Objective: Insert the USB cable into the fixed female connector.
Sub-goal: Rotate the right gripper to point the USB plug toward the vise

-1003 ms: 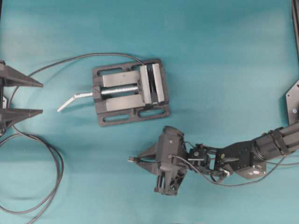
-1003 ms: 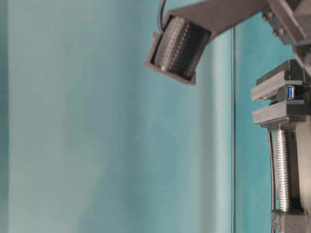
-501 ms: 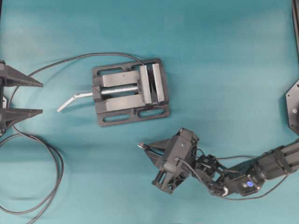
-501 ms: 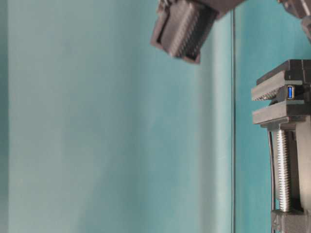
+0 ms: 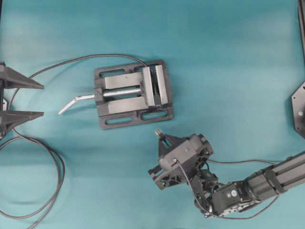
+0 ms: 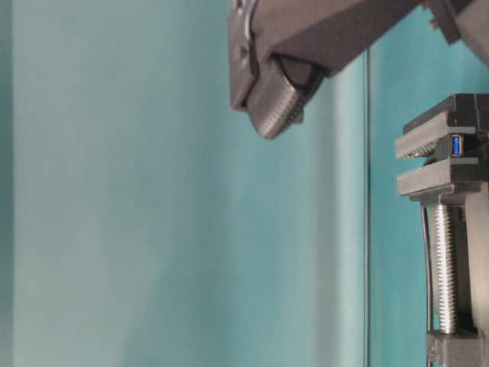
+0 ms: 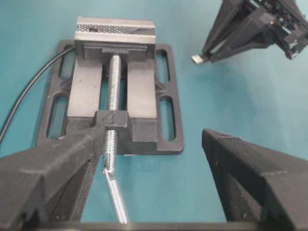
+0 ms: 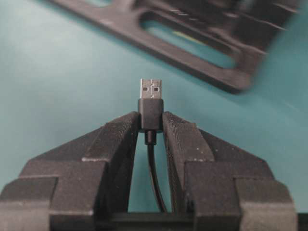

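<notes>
The right gripper (image 8: 150, 122) has swung toward the vise (image 5: 133, 94) (clamping the USB cable (image 8: 150, 108)).

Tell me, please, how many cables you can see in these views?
2. The USB cable is pinched in the right gripper, below the vise. The long looped cable runs from the vise's top edge toward the left gripper. Others may be hidden.

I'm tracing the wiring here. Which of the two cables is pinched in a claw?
The USB cable: the right claw grips its black plug, metal tip outward. The looped cable lies on the mat, running to the vise.
</notes>
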{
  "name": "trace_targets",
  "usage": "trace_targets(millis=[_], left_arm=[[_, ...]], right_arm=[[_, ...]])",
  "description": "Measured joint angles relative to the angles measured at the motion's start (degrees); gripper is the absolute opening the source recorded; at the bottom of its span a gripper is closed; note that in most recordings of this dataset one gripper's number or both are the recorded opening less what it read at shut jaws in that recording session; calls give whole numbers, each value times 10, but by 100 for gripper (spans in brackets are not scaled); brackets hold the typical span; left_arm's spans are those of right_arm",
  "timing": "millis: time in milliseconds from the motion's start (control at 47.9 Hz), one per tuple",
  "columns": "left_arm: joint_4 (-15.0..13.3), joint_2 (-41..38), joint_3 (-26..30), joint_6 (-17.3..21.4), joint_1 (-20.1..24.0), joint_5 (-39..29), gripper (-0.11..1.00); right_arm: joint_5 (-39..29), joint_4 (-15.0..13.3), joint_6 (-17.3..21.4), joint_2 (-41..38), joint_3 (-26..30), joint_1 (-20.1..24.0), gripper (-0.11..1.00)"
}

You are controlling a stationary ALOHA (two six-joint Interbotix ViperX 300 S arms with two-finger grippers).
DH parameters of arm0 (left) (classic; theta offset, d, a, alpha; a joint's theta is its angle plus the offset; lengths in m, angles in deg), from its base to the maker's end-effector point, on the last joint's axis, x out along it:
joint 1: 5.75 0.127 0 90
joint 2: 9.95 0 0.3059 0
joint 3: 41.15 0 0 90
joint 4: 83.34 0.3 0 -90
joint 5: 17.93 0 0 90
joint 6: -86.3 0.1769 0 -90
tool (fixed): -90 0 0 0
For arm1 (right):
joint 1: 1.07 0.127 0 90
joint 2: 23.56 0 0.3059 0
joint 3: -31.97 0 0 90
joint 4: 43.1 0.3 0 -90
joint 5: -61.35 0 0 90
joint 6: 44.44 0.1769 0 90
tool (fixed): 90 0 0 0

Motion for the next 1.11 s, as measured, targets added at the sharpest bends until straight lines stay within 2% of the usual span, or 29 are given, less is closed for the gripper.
trace_targets(millis=[376, 752, 1107], left_arm=[[-1, 0, 1, -27, 0, -2, 96], [0, 0, 15, -33, 0, -82, 96], [0, 0, 16, -34, 0, -89, 96]], right_arm=[[75, 29, 1, -17, 42, 1, 22], [91, 38, 1, -17, 47, -4, 22], [130, 40, 11, -17, 73, -14, 22]])
